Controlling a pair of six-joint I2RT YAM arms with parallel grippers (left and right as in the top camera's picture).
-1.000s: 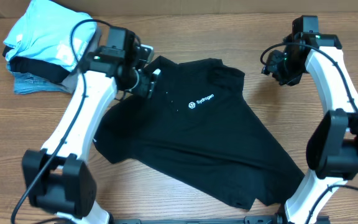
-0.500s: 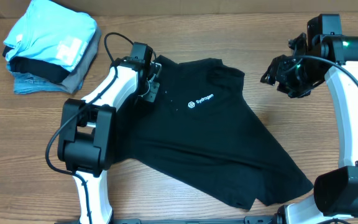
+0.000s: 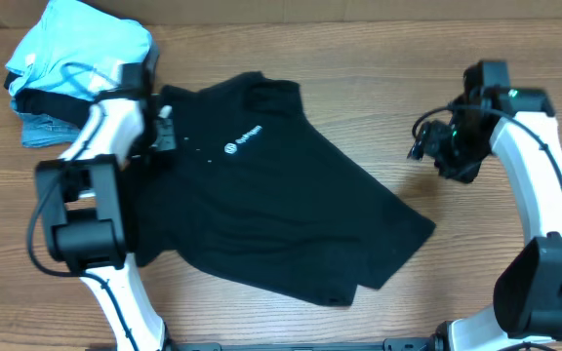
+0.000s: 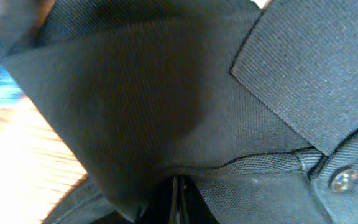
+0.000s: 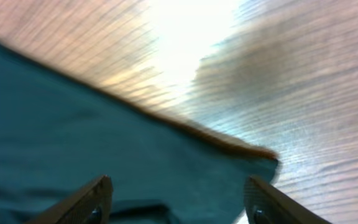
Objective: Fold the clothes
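Observation:
The clothes, a black collared shirt [image 3: 271, 210] with a small white chest logo [image 3: 245, 142], lie spread and rumpled across the middle of the wooden table [image 3: 437, 292]. My left gripper [image 3: 164, 132] is shut on the fabric near the collar at the shirt's upper left. In the left wrist view black cloth [image 4: 135, 106] fills the frame, with the collar flap [image 4: 316, 68] and a button [image 4: 342, 179] at the right, and the gripper [image 4: 178, 200] pinches a fold. My right gripper [image 3: 429, 148] hangs open to the right of the shirt. Its wrist view shows that gripper [image 5: 179, 205] over a shirt edge [image 5: 73, 130].
A stack of folded garments sits at the back left corner, light blue on top [image 3: 76, 44] with black, grey and denim layers beneath [image 3: 42, 132]. It lies just left of my left arm [image 3: 100, 146]. Bare wood [image 5: 303, 81] shows beyond the shirt's right edge.
My left gripper closed on the shirt near the collar and dragged the whole shirt leftward toward the folded stack. My right gripper opened wider and rose slightly.

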